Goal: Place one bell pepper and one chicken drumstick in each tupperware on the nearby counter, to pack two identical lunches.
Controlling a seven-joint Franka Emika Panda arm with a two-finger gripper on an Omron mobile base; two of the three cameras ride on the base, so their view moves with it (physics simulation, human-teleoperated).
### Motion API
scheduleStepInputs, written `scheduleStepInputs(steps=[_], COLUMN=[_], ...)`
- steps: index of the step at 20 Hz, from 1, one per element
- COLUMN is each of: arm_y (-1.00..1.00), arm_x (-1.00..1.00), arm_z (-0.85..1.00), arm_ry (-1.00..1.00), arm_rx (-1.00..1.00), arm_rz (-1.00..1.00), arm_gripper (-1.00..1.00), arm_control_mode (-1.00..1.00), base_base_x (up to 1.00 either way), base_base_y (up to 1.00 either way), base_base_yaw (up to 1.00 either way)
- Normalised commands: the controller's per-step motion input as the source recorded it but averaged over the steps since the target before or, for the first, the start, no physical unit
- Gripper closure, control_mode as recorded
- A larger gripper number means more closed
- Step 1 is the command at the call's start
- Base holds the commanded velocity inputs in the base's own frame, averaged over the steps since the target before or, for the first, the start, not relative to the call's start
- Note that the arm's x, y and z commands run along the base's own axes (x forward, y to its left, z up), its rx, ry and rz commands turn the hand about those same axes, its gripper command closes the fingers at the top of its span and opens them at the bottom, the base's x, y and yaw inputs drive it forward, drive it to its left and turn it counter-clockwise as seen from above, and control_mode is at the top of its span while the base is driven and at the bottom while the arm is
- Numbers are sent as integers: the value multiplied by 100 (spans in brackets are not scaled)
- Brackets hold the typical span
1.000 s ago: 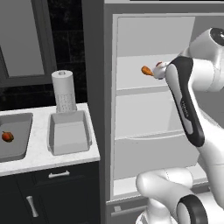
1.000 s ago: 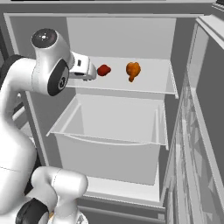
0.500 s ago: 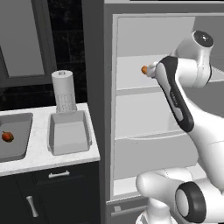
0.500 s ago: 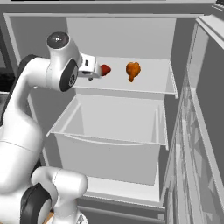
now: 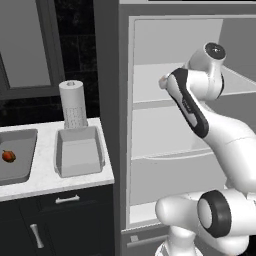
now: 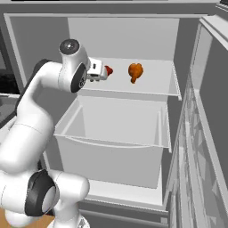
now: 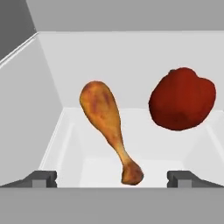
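While the open fridge [image 6: 124,133] takes up most of both base views, its upper shelf [image 6: 147,87] carries the food and a large pale drawer [image 6: 111,147] sits closed beneath that shelf. Left of the fridge in the left base view runs the counter [image 5: 45,177], white stone over dark cabinets [image 5: 60,220] with silver handles. Near the counter's right edge stands one tupperware [image 5: 79,152], a grey shallow tub, and just behind it, toward the back edge, a paper towel roll [image 5: 73,104] stands upright. At the counter's left end lies a second grey tub [image 5: 17,155] with a small reddish item [image 5: 8,156] inside; it is too small to identify.

The white arm reaches into the fridge at shelf height. Its gripper [image 7: 112,178] stands wide apart with nothing between the tips, which show at the bottom of the hand view on either side of the chicken drumstick [image 7: 109,127]. That drumstick lies on the shelf with its thin bone end toward the camera and its thick end toward the back wall. Beside it, apart from it, sits the red bell pepper [image 7: 183,98]. In the right base view the pepper [image 6: 108,70] is just beyond the gripper, with a drumstick [image 6: 135,71] further along the shelf.
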Motion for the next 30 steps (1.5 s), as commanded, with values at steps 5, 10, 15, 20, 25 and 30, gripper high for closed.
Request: scheduleStepInputs(steps=[5, 10, 15, 20, 25, 30], arm_y=[0, 0, 0, 8, 20, 18], arm_x=[46, 37, 21, 21, 15, 14], arm_z=[-6, -10, -21, -30, -35, -23], arm_ry=[4, 0, 0, 0, 0, -1], arm_rx=[0, 0, 0, -1, -3, -2], arm_rz=[0, 1, 1, 1, 2, 0], arm_gripper=[-100, -100, -100, -100, 100, 100], arm_control_mode=[-100, -100, -100, -100, -100, -100], base_base_x=[0, 0, 0, 0, 0, 0], base_base_y=[0, 0, 0, 0, 0, 0], base_base_yaw=[0, 0, 0, 0, 0, 0])
